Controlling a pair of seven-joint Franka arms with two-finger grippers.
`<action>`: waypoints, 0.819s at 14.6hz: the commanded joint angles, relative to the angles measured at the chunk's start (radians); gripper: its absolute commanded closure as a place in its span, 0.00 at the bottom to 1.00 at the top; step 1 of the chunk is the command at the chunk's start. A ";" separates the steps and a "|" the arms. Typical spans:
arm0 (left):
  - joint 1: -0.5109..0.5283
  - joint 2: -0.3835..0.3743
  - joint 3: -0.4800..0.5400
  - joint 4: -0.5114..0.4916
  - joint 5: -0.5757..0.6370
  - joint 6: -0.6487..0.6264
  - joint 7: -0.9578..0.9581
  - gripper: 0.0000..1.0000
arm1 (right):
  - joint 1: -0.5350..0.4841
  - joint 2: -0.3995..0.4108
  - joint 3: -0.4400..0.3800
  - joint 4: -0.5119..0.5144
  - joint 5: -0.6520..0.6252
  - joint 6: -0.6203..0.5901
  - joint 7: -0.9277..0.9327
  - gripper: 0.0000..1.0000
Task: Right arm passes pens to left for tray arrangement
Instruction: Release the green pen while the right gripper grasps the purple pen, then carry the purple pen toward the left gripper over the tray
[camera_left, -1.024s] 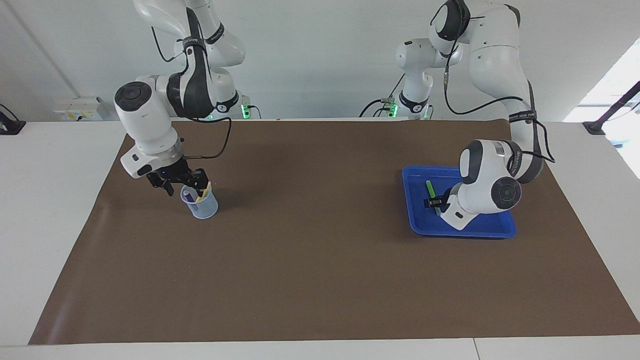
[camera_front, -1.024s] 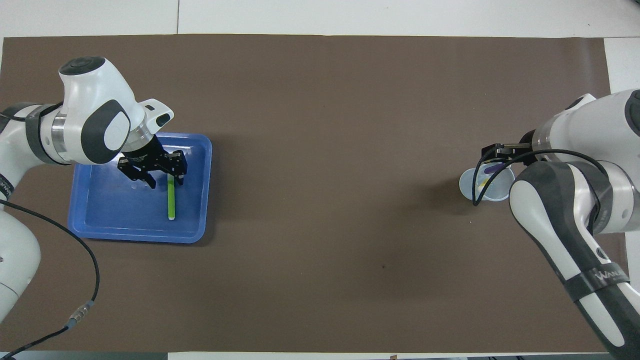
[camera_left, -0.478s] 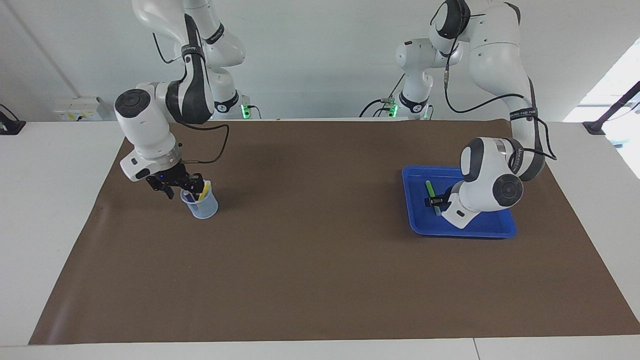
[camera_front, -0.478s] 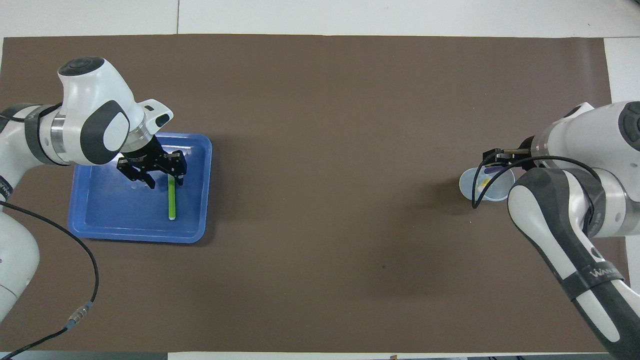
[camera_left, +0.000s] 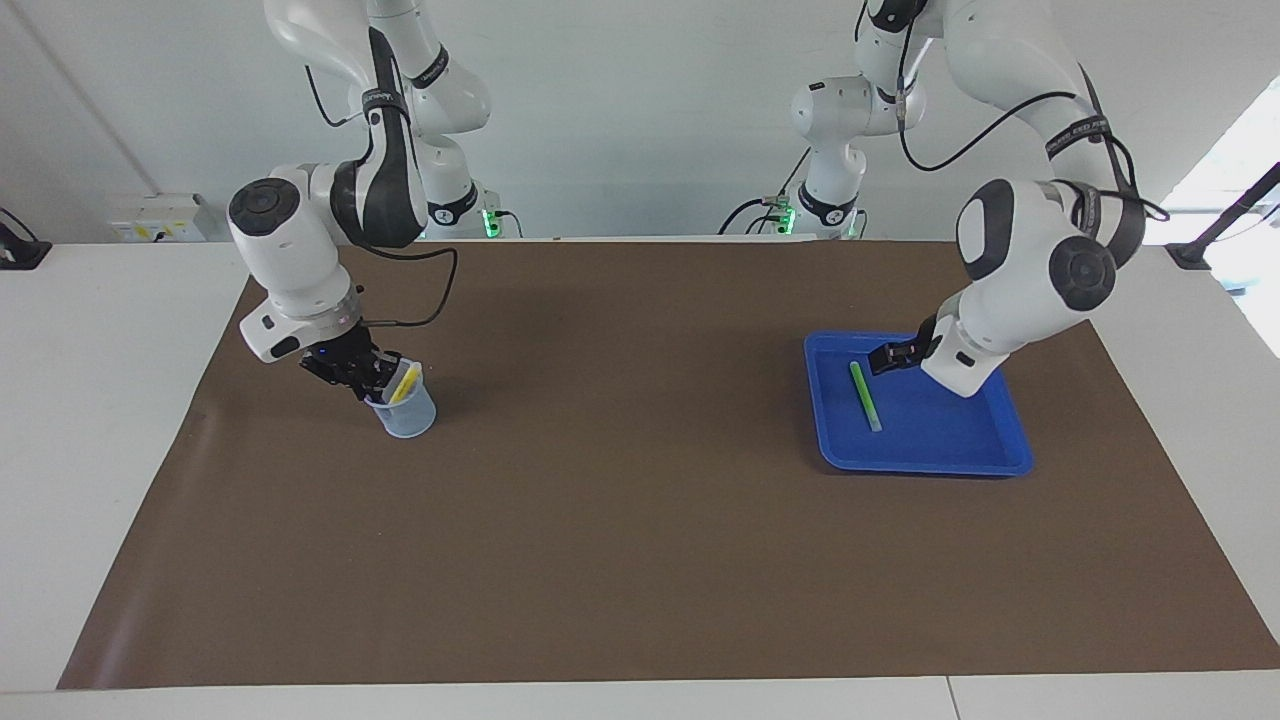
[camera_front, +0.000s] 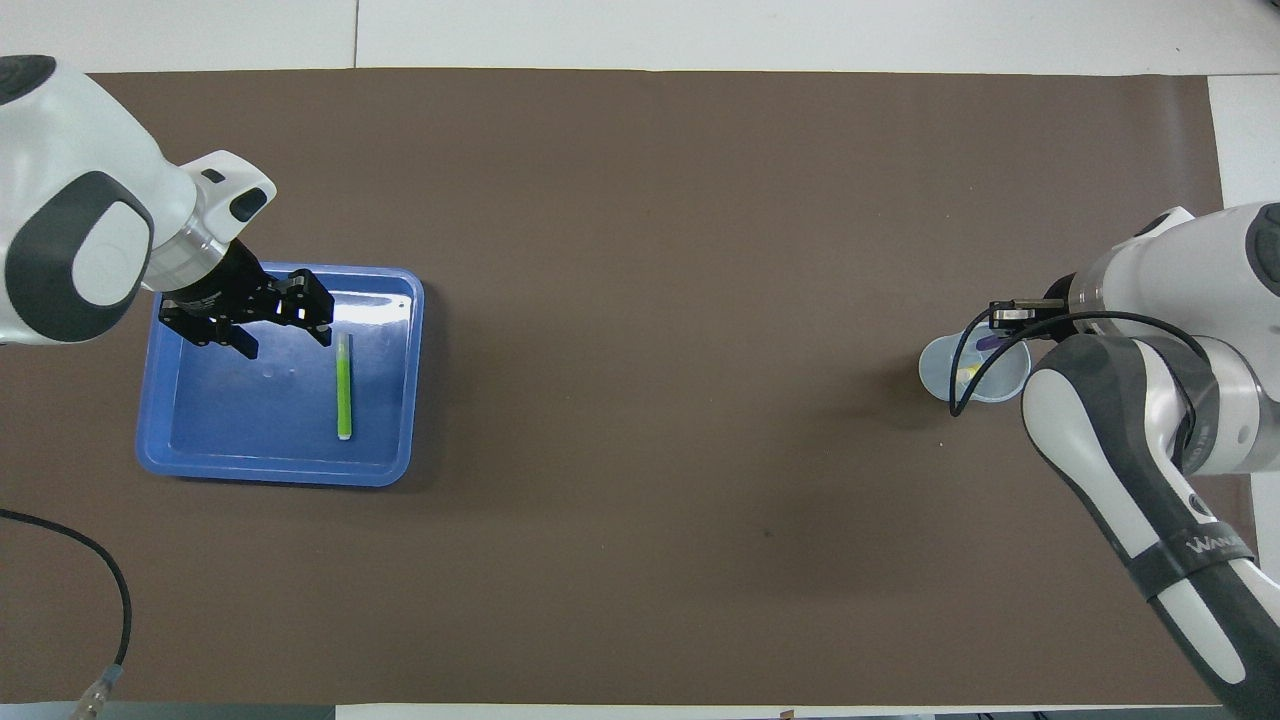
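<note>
A brown mat (camera_left: 640, 500) covers the white desk (camera_left: 90, 420) before a pale wall. At the left arm's end, the blue tray (camera_left: 985, 455) holds the green pen (camera_left: 865, 396); the left gripper (camera_front: 268, 322) hovers over it, jaws apart, empty. At the right arm's end, the right gripper (camera_left: 372, 378) is clamped inside the translucent cup (camera_left: 412, 417) beside the yellow pen (camera_left: 405, 381); what it grips I cannot tell.

The brown table mat (camera_left: 620, 520) lies bare between the small translucent pale cup (camera_left: 408, 410) and the shallow bright blue plastic tray (camera_left: 925, 455), leaving a wide passage; the right gripper (camera_left: 368, 378) blocks the cup's mouth; the left gripper (camera_left: 885, 357) hangs over the tray's half away from the robot; a slim green marker pen (camera_left: 865, 396) lies across the tray's floor.
</note>
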 joint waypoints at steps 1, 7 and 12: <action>0.023 -0.097 0.008 -0.002 -0.082 -0.062 -0.058 0.01 | 0.000 -0.044 0.002 -0.002 -0.005 -0.036 0.015 1.00; 0.137 -0.244 0.008 -0.021 -0.343 -0.125 -0.220 0.00 | 0.006 -0.218 0.014 0.030 0.053 -0.224 0.016 1.00; 0.230 -0.330 0.008 -0.161 -0.639 -0.122 -0.294 0.00 | 0.007 -0.253 0.052 0.077 0.269 -0.354 0.066 1.00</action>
